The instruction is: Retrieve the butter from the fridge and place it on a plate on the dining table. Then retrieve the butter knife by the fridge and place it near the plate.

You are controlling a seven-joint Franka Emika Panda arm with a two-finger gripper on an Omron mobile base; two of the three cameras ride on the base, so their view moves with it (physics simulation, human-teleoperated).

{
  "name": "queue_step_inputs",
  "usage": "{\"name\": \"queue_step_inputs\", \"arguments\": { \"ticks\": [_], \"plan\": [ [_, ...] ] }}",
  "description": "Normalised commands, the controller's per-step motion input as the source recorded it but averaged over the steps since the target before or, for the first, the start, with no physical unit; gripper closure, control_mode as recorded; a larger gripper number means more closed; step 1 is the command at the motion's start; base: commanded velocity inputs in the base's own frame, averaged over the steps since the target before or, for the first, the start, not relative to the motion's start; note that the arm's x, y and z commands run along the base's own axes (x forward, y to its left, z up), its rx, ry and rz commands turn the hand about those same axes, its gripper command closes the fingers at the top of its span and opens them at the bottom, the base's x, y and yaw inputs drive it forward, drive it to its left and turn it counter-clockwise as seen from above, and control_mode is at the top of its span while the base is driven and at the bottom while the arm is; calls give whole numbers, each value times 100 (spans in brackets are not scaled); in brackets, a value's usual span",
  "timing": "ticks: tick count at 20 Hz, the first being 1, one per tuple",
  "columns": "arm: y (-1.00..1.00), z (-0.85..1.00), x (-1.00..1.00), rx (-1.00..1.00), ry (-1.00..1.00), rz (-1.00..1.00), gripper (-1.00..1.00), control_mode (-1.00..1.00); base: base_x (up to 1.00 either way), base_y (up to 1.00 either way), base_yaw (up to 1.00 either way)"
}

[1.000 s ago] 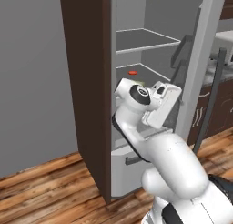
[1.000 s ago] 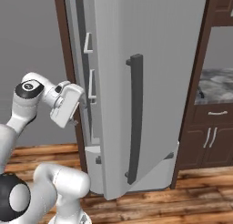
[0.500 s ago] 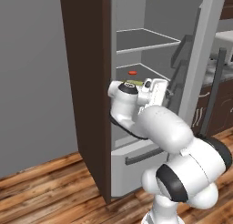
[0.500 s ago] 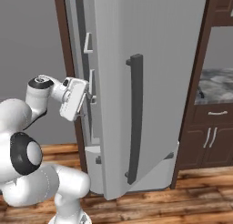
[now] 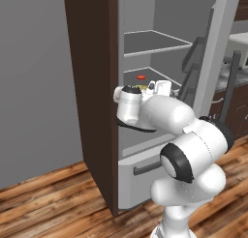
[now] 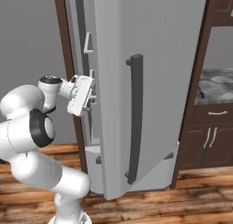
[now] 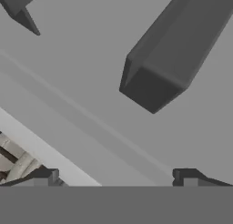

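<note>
My gripper, jaws wide apart and empty, sits just inside the open fridge; I can't make out the butter on the shelf, and swinging blindly risks clipping the door bins

One fridge is seen, with its one door swung open. One dark vertical bar handle is mounted on that door. Two grey inner shelves are counted inside, and one lower drawer below them. One small red item is counted on the lower shelf. Three silver pulls are seen on the brown cabinet beside the fridge, under one marbled counter.
</note>
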Motion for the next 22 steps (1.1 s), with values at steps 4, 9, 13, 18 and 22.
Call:
{"name": "queue_step_inputs", "arguments": {
  "ticks": [4,9,13,18,22],
  "plan": [
    [-35,-7,8,0,5,0,-100,-100,0,0,0],
    [-44,0,19,0,8,1,-100,-100,0,0,0],
    [-41,0,14,0,8,2,-100,-100,0,0,0],
    [-53,0,-1,0,5,1,-100,-100,0,0,0],
    [-69,0,-21,0,2,0,-100,-100,0,0,0]
  ]
}}
